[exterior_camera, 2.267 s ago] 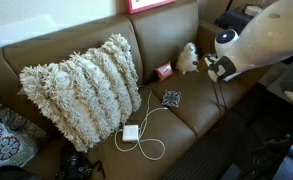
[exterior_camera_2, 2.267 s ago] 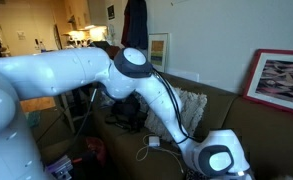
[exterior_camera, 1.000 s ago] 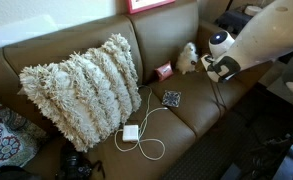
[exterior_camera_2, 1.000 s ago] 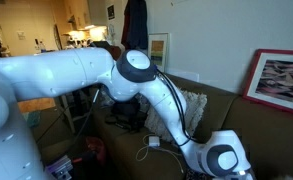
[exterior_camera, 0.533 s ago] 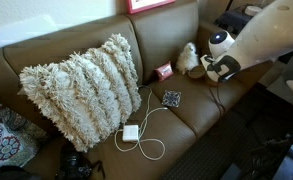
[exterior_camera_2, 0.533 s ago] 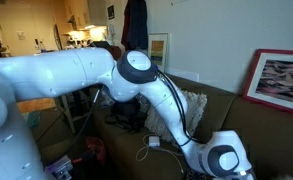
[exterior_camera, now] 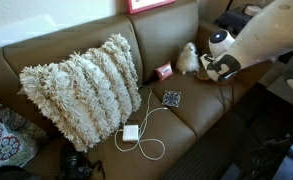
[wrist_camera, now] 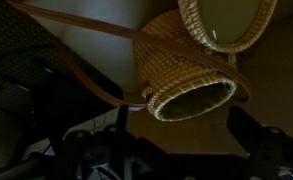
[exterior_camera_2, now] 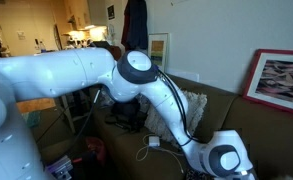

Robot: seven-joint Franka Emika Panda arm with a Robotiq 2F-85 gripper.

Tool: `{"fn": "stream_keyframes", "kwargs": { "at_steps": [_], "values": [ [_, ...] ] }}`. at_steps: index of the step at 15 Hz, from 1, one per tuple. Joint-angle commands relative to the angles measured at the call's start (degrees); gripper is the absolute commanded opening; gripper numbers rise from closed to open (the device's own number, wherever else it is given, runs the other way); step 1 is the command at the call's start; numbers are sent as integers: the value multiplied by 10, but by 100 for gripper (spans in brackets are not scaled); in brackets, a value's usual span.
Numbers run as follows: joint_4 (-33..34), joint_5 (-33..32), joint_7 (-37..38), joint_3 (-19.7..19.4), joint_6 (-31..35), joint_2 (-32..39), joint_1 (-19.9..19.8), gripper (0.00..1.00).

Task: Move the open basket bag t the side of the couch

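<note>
In an exterior view, the couch (exterior_camera: 201, 112) seat is taken up at left by a shaggy cream pillow (exterior_camera: 81, 88), w/ a white charger (exterior_camera: 131, 132) and cable in front. A pink box (exterior_camera: 164, 71) and a fuzzy cream lump (exterior_camera: 188, 57) are set by the backrest. At far right the gripper (exterior_camera: 224, 68) is held near the couch end. In wrist view its jaws are seen spread, nothing pinched. The open basket bag (wrist_camera: 191, 95) is seen tipped, mouth toward cam.

A pale wall (exterior_camera: 46, 22) rises behind the brown leather couch (exterior_camera: 191, 112), with a red-framed picture (exterior_camera: 151, 4) resting on the couch back beyond the tool (exterior_camera: 207, 68). Dark floor (exterior_camera: 226, 145) lies below it, dimly lit.
</note>
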Motion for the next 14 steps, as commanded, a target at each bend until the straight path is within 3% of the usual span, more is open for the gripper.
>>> {"fn": "stream_keyframes", "kwargs": {
  "at_steps": [1, 10, 14],
  "values": [
    [13, -24, 11, 10, -10, -5, -16, 100],
    [13, -38, -1, 15, -3, -8, -21, 100],
    [13, -43, -18, 29, 35, -13, -31, 100]
  ]
}}
